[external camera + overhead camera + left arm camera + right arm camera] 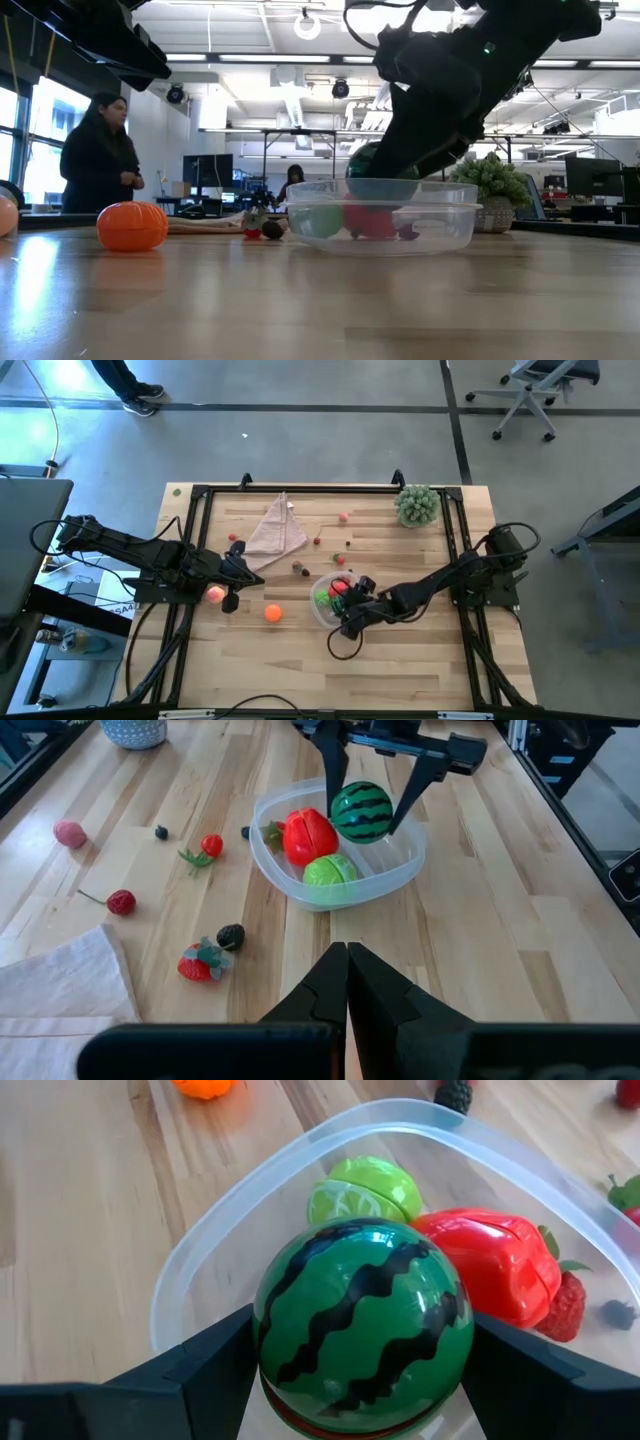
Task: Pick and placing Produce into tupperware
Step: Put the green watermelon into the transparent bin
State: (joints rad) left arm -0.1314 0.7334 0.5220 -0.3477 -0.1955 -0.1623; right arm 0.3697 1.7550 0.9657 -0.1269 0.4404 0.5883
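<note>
**Melon held over the tub, ready for deposit**

The right end effector (365,810) grips the striped melon (362,1328) between its two fingers, which press on opposite flanks of the ball. It holds the melon just above the rim of the clear tupperware (322,615), over the tub's interior rather than its edge, so that a release would probably drop the fruit inside and not onto the worktop (420,660). Already in the tub lie a red fruit (308,835) and a lime-green fruit (330,872), side by side; the melon hangs over the part of the tub they leave free, which seems chosen to avoid stacking.

The left end effector (347,982) waits well apart, on the other side of the worktop, its fingers pressed together with no gap. A pink peach (215,595) shows right at it in the overhead view; it is not held.

Produce not yet collected lies on the worktop: an orange (273,614) near the tub, a strawberry (200,963) and a dark berry (231,935) just beside each other, and small red pieces farther off. A folded pink cloth (275,528) and a bushy plant (417,505) lie at the far side.

Judged from this layout, the task is roughly midway.
</note>
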